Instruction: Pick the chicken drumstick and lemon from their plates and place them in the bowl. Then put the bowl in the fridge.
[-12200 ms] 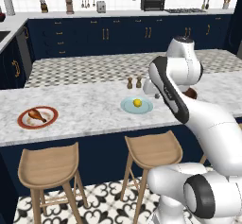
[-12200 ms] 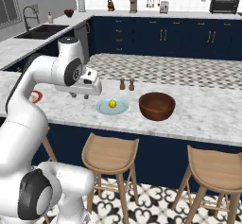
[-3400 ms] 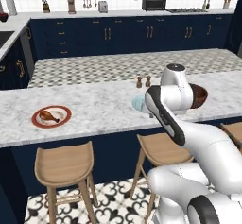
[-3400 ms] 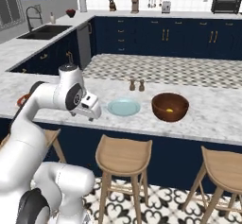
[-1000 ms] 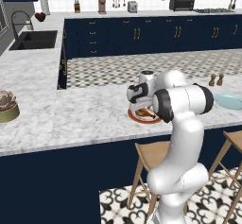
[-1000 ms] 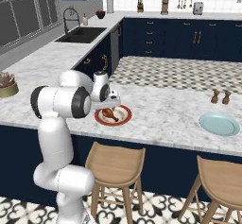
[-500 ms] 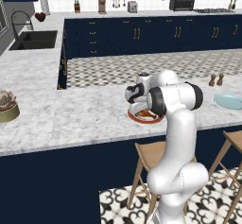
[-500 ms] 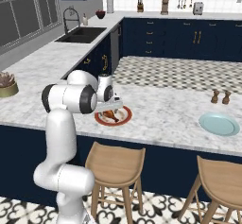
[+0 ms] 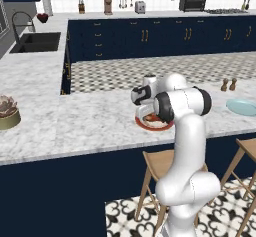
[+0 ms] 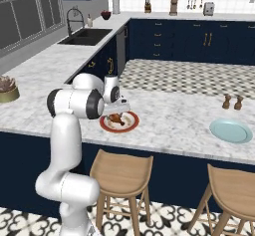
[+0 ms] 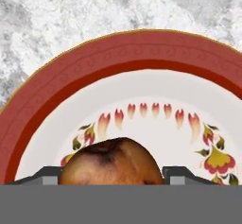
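The chicken drumstick point(image 11: 111, 164) is held golden-brown just over the white plate with the broad red-orange rim point(image 11: 118, 53), on the marble counter. My gripper point(image 11: 112, 176) is down over it and closed on it, one fingertip against each side of the meat. From the right base view the drumstick point(image 10: 115, 117) shows over that plate point(image 10: 130, 125) just under my gripper point(image 10: 117, 111). In the left base view my arm covers most of the plate point(image 9: 161, 126). The pale blue plate point(image 10: 230, 130) point(image 9: 241, 106) sits bare farther right. The lemon, bowl and fridge are out of view.
Salt and pepper shakers point(image 10: 232, 101) stand behind the blue plate. A potted plant point(image 9: 7, 113) sits at the counter's far left. A sink point(image 10: 87, 36) lies on the back-left counter. Wooden stools point(image 10: 122, 173) stand below the counter's front edge.
The hand has risen a little over the red-rimmed plate and the elbow has swung slightly. The drumstick has come up slightly with the hand; the plates have not moved.
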Available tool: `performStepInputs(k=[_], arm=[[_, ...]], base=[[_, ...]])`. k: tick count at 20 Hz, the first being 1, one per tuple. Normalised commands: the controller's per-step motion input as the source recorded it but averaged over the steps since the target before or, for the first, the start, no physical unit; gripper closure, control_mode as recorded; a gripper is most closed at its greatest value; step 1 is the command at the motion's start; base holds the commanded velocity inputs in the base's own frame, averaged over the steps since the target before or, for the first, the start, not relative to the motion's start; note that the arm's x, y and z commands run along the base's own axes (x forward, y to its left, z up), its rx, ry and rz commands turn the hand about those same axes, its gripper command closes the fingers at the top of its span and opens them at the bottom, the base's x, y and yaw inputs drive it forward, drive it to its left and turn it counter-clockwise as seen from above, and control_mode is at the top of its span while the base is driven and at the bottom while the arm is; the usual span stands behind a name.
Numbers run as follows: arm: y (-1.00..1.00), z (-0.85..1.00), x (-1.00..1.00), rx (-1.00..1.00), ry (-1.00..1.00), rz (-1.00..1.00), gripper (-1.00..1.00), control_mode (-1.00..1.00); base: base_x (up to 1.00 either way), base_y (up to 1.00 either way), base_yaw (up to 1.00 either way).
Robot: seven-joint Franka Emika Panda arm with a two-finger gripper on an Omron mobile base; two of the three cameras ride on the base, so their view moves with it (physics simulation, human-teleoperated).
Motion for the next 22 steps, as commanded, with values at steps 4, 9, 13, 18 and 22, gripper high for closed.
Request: performStepInputs(k=[4,9,13,18,22], arm=[[0.00,0.22,-0.17,0.00,-0.02,-0.01,1.00,-1.00],[0.09,0.99,-0.61,0.01,-0.22,-0.02,1.00,-1.00],[0.03,1.00,-1.00,0.02,-0.47,0.00,1.00,-1.00],[0.01,1.00,-1.00,0.00,-0.20,0.00,1.00,-1.00],[0.08,1.00,-1.00,0.00,0.00,0.00,1.00,-1.00]], base=[[0.00,0.00,0.00],[0.00,0.00,0.00],[0.00,0.00,0.00],[0.00,0.00,0.00],[0.00,0.00,0.00]])
